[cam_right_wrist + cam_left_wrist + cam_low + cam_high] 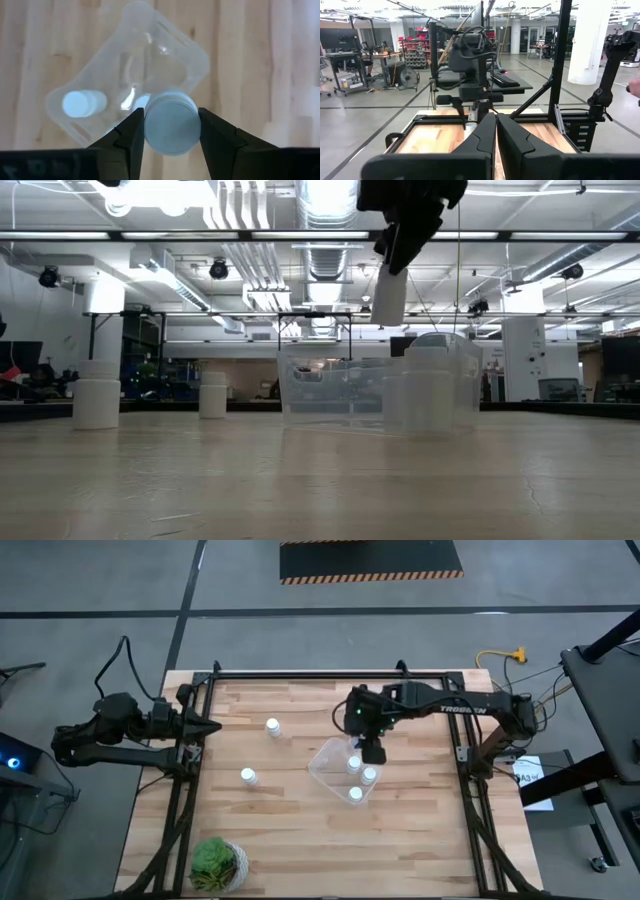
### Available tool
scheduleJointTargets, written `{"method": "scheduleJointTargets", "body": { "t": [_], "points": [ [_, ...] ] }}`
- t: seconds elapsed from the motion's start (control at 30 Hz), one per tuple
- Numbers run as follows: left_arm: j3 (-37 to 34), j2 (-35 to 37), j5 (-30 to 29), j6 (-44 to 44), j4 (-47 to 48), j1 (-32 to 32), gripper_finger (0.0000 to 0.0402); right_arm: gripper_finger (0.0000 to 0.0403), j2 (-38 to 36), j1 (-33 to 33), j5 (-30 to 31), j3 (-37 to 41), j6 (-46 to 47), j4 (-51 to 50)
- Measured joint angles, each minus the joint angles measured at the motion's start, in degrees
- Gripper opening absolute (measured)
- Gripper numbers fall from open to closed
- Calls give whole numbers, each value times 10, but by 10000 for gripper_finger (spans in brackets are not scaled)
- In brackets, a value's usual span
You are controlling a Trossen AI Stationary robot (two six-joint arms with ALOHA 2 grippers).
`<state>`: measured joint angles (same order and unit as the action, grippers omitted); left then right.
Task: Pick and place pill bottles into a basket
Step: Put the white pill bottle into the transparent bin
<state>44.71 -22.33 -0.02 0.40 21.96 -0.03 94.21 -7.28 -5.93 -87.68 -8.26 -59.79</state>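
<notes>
The basket [330, 772] is a clear tub standing askew mid-table, with three white pill bottles inside [354, 764] [369, 775] [355, 794]. Two more pill bottles stand upright on the wood to its left [272, 726] [248, 776]. My right gripper [372, 748] hangs over the basket's far part, shut on another pill bottle [171, 125]; the low view shows this bottle [388, 298] well above the basket's rim [380, 362]. My left gripper [212, 727] waits shut at the table's left edge, clear of everything. My right gripper pinches the pill bottle between its two fingers [131, 134], one on each side of the round body just below the cap [171, 107]. The fingers come from above, slanting down. The bottle hangs below them, slightly tilted, lifted clear above the basket.
A green potted plant [218, 865] stands at the table's near left corner. Black frame rails [180, 810] run along the left and right sides. Bare wood lies between the basket and the near edge.
</notes>
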Motion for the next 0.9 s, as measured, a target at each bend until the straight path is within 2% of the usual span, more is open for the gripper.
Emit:
{"method": "scheduleJointTargets", "body": {
  "t": [0.47, 0.7, 0.9],
  "points": [
    [0, 0, 0, 0, 0, 0, 0, 141, 7, 70, 20, -2, 79, 2],
    [0, 0, 0, 0, 0, 0, 0, 141, 65, 118, 62, -60, 101, -1],
    [0, 0, 0, 0, 0, 0, 0, 141, 100, 122, 72, -90, 139, -3]
  ]
}}
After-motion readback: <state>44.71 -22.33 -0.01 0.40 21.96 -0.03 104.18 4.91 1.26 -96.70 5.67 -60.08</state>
